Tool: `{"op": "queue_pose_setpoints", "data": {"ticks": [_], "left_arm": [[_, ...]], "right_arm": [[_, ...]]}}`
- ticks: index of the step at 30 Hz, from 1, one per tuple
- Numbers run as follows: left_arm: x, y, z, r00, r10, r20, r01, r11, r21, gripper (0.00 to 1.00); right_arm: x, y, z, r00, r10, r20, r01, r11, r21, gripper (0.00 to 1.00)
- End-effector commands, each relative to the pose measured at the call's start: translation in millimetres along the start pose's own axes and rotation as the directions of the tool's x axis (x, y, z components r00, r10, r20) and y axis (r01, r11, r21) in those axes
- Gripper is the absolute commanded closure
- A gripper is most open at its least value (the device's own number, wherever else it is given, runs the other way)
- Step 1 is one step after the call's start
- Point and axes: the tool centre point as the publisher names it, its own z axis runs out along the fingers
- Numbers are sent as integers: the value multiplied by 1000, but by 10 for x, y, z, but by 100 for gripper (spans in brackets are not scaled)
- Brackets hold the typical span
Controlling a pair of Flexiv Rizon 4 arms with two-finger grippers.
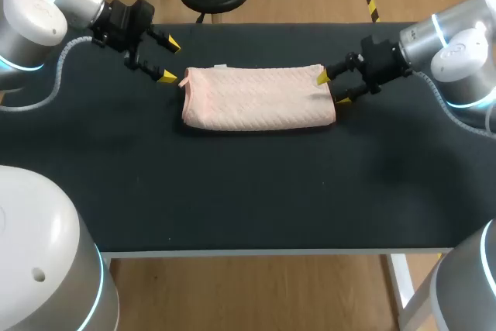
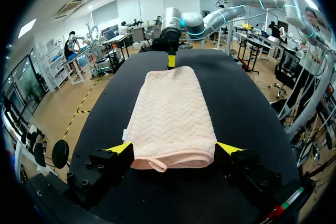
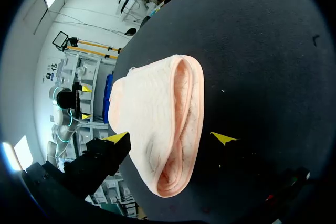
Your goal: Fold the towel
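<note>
The towel's (image 1: 260,97) ends are straddled by the left gripper (image 1: 169,60) and the right gripper (image 1: 332,89). Both are spread wide; nothing is held.

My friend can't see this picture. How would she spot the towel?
Look at the black table. Near its middle, a bit toward the far edge, lies the towel, between the left gripper and right gripper. It is the only soft pink thing there, folded into a long strip.
</note>
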Motion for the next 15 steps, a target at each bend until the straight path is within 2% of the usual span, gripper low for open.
{"op": "queue_pose_setpoints", "data": {"ticks": [1, 15], "left_arm": [[7, 3, 2, 1000, 1, 3, -1, 1000, 0, 0], [7, 3, 2, 1000, 1, 3, -1, 1000, 0, 0]], "right_arm": [[-7, 38, 5, 1000, -2, 0, 2, 1000, 6, 0], [24, 68, 136, 1000, 12, 4, -12, 1000, 14, 0]]}}
